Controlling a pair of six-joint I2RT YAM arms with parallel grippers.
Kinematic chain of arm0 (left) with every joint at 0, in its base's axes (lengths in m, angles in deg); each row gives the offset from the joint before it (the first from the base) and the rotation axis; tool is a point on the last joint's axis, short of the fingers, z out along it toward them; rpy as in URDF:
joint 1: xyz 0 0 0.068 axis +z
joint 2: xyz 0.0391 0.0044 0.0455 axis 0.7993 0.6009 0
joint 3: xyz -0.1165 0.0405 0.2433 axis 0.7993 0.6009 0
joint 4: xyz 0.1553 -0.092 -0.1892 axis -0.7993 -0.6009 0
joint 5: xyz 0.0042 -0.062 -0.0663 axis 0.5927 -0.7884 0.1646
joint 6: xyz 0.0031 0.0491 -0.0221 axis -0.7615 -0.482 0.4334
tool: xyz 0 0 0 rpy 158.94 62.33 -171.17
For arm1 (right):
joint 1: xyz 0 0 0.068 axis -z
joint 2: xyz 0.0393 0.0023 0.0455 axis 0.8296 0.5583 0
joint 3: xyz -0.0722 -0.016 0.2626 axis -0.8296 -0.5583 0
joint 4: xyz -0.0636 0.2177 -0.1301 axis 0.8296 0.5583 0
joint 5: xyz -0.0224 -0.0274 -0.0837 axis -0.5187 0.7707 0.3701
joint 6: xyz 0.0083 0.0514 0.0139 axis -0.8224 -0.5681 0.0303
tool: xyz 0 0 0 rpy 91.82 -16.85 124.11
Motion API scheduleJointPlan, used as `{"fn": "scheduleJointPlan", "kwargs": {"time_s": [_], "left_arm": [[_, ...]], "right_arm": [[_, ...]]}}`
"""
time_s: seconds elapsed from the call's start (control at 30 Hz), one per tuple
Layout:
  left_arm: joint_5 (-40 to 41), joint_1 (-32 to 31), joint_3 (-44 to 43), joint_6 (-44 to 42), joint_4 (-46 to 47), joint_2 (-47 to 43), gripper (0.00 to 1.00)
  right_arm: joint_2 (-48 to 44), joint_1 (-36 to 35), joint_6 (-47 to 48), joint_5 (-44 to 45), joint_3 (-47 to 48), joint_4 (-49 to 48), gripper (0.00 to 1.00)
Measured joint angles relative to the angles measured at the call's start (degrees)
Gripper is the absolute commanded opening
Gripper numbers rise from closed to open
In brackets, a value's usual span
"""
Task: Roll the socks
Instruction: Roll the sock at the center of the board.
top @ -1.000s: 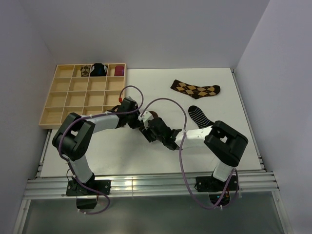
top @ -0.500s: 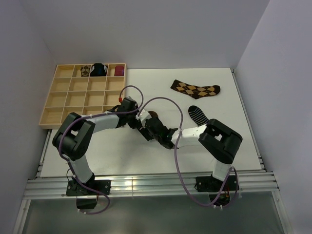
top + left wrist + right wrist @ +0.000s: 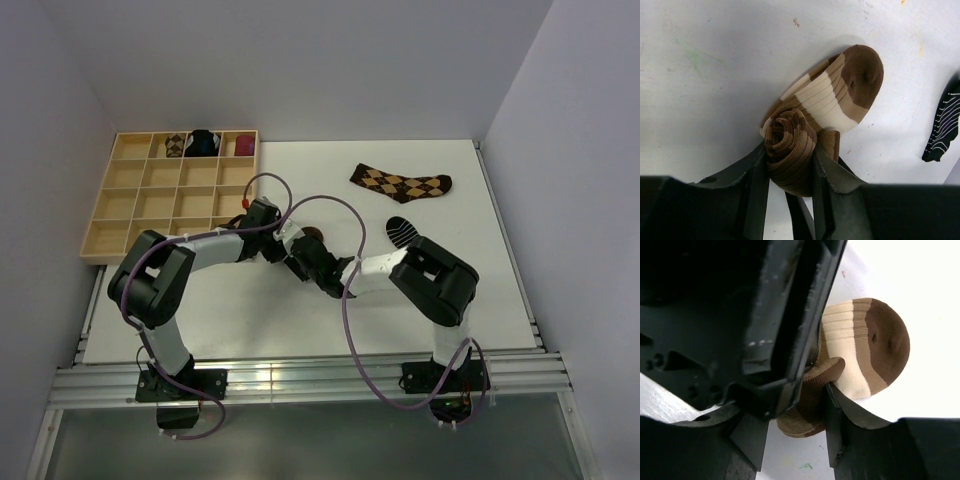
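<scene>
The white desk (image 3: 250, 320) carried everything. The left arm (image 3: 195, 250) and the right arm (image 3: 425, 280) met near its middle, their wrists close together. A wooden tray (image 3: 130, 215) of square compartments lay at the far left corner. The argyle sock (image 3: 400, 183) lay flat toward the far right, well apart from the arms. The brown-and-cream sock (image 3: 840, 95) sat between the two wrists, partly rolled, with a tight coil at one end and the rounded end flat on the desk. The left jaws pinched that coil from both sides. The right jaws straddled the same coil, but I could not tell whether they pressed it. The black sock (image 3: 400, 228) lay just beside the right arm. Three small sock bundles (image 3: 204, 143) sat in the tray's far row.
</scene>
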Motion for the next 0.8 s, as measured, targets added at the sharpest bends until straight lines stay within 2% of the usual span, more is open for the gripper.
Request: {"fn": "scheduleJointPlan", "kwargs": {"time_s": [0.03,0.13,0.37,0.63,0.8], "left_arm": [[0.02,0.07,0.00,0.00,0.09,0.00,0.01],[0.13,0.13,0.00,-0.02,0.13,0.00,0.10],[1.90,-0.04,0.39,0.00,-0.61,-1.40,0.44],[5.62,0.09,3.23,1.07,-4.57,-5.88,0.60],[6.51,1.09,7.78,3.04,-3.89,-11.56,0.63]], "right_arm": [[0.09,0.24,-0.04,-0.63,0.24,0.28,0.20],[-0.04,1.18,-0.31,-3.04,0.90,1.79,0.00],[-1.25,4.76,-3.08,-13.55,2.62,7.06,0.00],[-1.84,6.54,-6.62,-24.61,6.23,16.20,0.00],[-1.44,8.87,-8.94,-30.45,8.20,20.52,0.00]]}}
